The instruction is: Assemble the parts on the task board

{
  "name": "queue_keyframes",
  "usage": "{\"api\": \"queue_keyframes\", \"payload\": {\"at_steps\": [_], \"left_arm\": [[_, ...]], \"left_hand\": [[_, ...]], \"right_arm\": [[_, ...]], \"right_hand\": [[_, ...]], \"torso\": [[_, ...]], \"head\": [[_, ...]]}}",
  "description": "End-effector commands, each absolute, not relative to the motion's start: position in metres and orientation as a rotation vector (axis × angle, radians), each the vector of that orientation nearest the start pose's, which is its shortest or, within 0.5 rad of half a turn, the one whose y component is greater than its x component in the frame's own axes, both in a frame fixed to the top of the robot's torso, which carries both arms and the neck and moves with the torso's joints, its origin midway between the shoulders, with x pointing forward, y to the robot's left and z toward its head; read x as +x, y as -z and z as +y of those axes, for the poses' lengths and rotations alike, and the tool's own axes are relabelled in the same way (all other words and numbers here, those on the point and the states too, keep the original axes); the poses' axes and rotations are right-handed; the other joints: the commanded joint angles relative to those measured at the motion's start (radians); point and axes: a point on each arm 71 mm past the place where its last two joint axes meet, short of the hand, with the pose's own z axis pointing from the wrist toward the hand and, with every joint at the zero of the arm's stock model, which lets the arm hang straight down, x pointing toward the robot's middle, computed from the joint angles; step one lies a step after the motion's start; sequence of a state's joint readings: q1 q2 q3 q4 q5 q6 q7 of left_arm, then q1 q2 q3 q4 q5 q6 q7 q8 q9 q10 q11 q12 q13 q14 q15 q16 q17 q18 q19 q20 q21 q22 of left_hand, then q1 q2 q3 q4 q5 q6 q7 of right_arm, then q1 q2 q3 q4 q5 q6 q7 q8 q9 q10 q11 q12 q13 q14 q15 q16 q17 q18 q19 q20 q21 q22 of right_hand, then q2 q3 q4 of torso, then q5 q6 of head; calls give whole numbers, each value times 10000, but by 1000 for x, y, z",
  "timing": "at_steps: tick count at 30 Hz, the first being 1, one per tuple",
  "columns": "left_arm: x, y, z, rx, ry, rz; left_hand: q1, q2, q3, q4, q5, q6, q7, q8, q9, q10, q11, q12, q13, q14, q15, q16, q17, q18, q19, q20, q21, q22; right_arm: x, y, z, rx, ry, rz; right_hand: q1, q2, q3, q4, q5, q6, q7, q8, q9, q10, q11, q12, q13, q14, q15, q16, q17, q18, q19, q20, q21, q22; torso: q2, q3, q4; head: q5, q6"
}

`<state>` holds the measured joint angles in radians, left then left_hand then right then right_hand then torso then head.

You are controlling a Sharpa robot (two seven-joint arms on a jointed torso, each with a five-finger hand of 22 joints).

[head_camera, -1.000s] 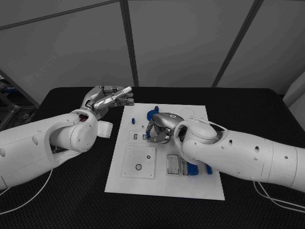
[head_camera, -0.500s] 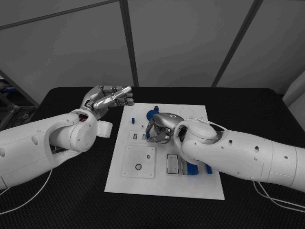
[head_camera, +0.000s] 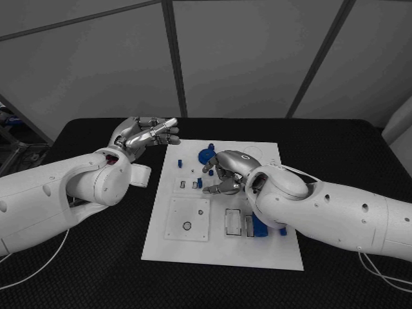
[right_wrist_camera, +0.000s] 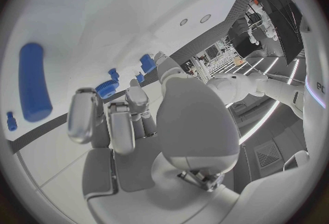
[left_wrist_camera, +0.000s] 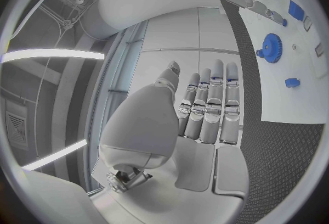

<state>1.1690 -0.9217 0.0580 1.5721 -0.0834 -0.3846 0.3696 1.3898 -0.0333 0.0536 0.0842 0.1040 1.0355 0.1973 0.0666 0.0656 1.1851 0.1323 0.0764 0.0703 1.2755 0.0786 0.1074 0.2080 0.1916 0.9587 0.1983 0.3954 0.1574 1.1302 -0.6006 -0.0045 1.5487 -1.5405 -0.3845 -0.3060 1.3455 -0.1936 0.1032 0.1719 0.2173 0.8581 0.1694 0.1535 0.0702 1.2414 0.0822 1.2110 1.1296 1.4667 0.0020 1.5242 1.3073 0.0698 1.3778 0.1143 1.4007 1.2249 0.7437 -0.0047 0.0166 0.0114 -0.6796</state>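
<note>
Broadly, the black bench has a woven, mesh-like surface, and the white rectangular task board lies flat in its middle. No writing on the board can be read. The left robot hand, silver and segmented, is raised above the bench just off the board's far left corner; its fingers lie straight and side by side with nothing in them. The right robot hand is over the board's middle, fingers bent and apart; it holds nothing. A long blue bar with rounded ends lies on the board. A round, toothed blue gear sits near the far edge. Small blue pegs stand beside it.
</note>
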Motion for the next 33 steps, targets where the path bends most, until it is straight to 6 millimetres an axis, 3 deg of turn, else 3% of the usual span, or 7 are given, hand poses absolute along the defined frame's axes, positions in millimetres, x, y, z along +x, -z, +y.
{"api": "queue_keyframes", "payload": {"at_steps": [1, 8, 12, 17, 24, 29, 33], "left_arm": [[489, 153, 238, -10022, 14497, 13865], [490, 161, 241, -9087, 13330, 15505], [490, 169, 241, -8149, 12291, 17184], [491, 176, 238, -6538, 10136, 19731], [502, 173, 231, -5072, 7302, 21622], [513, 170, 215, -4492, 6189, 22148], [518, 174, 201, -4029, 5480, 22566]], "left_hand": [[-160, -30, -38, -12, -37, 162, -113, 39, 20, 368, -136, 77, 33, 504, -169, 351, 201, -61, 324, -154, 272, 126], [-776, -232, -362, 417, -32, 702, -644, 189, 67, 1972, -776, 641, 413, 2308, -848, 2627, 1562, -75, 1698, -828, 1607, 826], [-1239, -290, -747, 851, 8, 992, -909, 285, 156, 2758, -1048, 1373, 1044, 2333, -1136, 6695, 4921, -117, 2138, -1173, 2682, 1502], [-1825, -190, -1333, 1641, 14, 1319, -1131, 538, 449, 2796, -1260, 2827, 2510, 2190, -1337, 10181, 8164, -141, 2275, -1469, 4239, 2616], [-2293, -248, -1992, 2071, -251, 940, -1088, 1067, 985, 1397, -1186, 4856, 4567, 1908, -1393, 10672, 8450, -491, 2693, -1398, 6728, 5648], [-2224, -111, -2038, 2111, -167, 842, -1355, 2361, 2009, 1304, -1397, 8244, 7608, 1987, -1458, 10993, 8670, -635, 3031, -1564, 7986, 7388], [-2262, -72, -2131, 2023, -177, 489, -1427, 3227, 2929, 1517, -1522, 9869, 9154, 2004, -1553, 11057, 8681, -752, 3262, -1636, 8502, 8168]], "right_arm": [[455, 179, -85, -972, -8890, 14931], [446, 162, -111, -274, -10001, 14096], [452, 150, -129, 499, -10266, 14049], [467, 138, -160, 1961, -10410, 14305], [481, 129, -190, 3274, -10291, 14298], [487, 129, -202, 3737, -9977, 14308], [491, 129, -208, 3938, -9773, 14299]], "right_hand": [[376, 48, -569, 383, -65, -189, 8, 146, -8, -63, 26, 29, -83, 786, 65, -61, 1627, 66, -132, 10, -114, -103], [872, 204, -834, 742, 53, -269, 10, 307, 3, -107, 21, 30, -165, 772, 62, -94, 1574, 87, -184, 11, -180, -206], [991, 340, -812, 787, 183, -95, 0, 451, 33, -165, 11, -33, -262, 733, 53, -176, 1434, 122, -277, 4, -278, -374], [1052, 518, -789, 797, 252, 154, -64, 641, 64, -216, -44, -105, -373, 687, 10, -282, 1265, 161, -371, -28, -391, -561], [1071, 591, -792, 775, 312, 240, -94, 724, 70, -282, -73, -181, -473, 642, -19, -383, 1105, 214, -516, -54, -548, -827], [1070, 592, -812, 760, 351, 262, -106, 754, 69, -315, -85, -220, -523, 612, -30, -451, 998, 235, -572, -67, -613, -932], [1069, 598, -829, 747, 411, 282, -117, 784, 67, -308, -96, -222, -531, 604, -41, -475, 969, 238, -580, -79, -636, -958]], "torso": [[-2, 1, -13], [-15, 4, -23], [-73, 13, -44], [-168, 56, -63], [-321, 95, -77], [-404, 111, -60], [-436, 123, -73]], "head": [[15, 25], [25, 86], [57, 91], [114, 69], [186, -24], [201, -97], [225, -139]]}}
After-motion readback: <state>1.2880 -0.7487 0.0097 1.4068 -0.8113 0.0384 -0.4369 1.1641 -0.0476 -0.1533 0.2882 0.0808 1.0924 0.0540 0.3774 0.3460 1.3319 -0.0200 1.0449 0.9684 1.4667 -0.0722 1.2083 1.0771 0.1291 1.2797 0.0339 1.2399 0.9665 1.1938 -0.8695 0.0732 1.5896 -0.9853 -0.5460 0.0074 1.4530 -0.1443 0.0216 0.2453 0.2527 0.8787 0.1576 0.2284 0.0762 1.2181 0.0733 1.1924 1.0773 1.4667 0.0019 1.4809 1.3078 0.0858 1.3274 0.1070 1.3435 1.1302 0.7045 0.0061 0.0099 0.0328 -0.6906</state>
